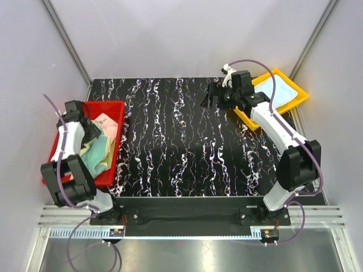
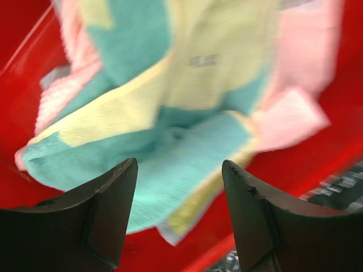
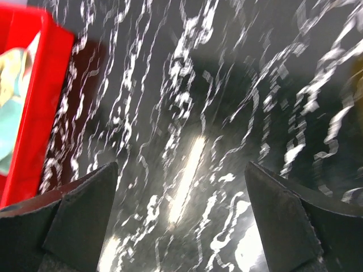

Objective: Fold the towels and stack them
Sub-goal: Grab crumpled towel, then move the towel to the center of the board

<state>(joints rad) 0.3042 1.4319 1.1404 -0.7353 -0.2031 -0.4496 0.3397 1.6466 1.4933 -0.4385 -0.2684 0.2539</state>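
The overhead view is being lit brightly and evenly from above. A faint, soft sheen is being reflected in the glossy black marbled table, and a duller gleam is being given off by the metal strip at the near edge. In the left wrist view the towels are being smeared by blur, while the dark fingers of the left gripper are being rendered more sharply. In the right wrist view the table's white veins are being streaked by motion blur, a bright glare patch is being reflected near the centre, and the red tray is being softened.
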